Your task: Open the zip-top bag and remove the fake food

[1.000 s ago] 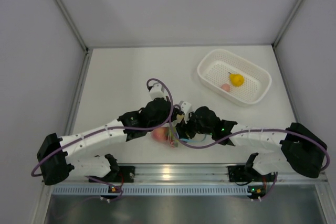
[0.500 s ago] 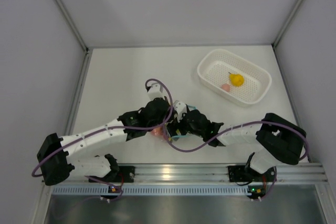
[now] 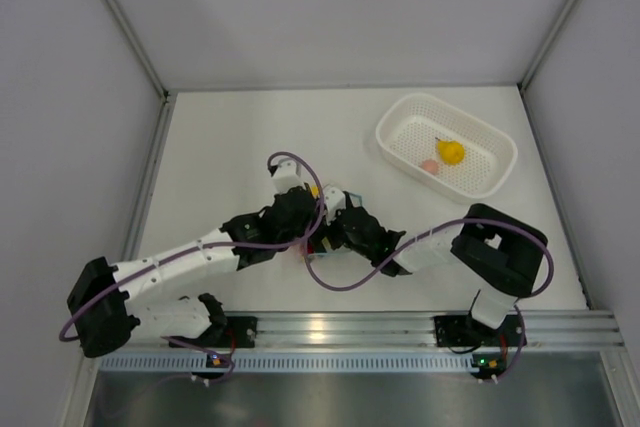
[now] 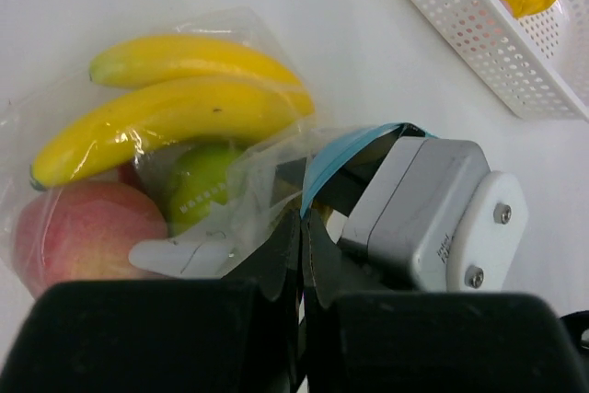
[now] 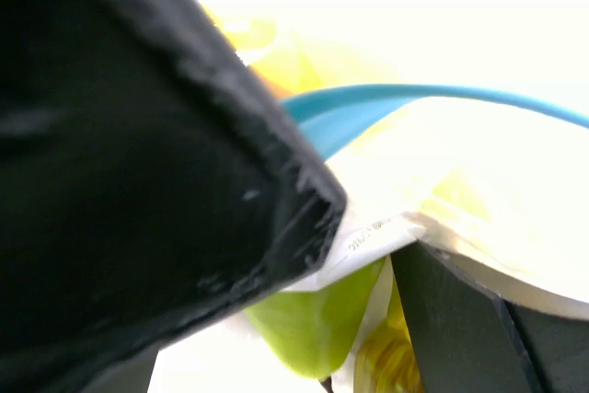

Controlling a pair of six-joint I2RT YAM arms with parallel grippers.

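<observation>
At the front of the table (image 3: 230, 147), the left gripper (image 4: 301, 227) pinches the film of the zip-top bag (image 4: 262, 158) beside its blue zip strip (image 4: 345, 149). The right gripper (image 5: 373, 227) reaches, spread, through the bag's open mouth toward the fruit. If it closes on only the film, the fake food would likely stay inside. Farther off sits the basket (image 3: 400, 132). Since a second ago, the right arm has folded in leftward.

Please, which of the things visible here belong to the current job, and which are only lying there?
Of the job: zip-top bag, with bananas, green pear and reddish fruit inside; yellow fruit and pink piece in the white basket.
Only lying there: the white basket, not named in the job.
</observation>
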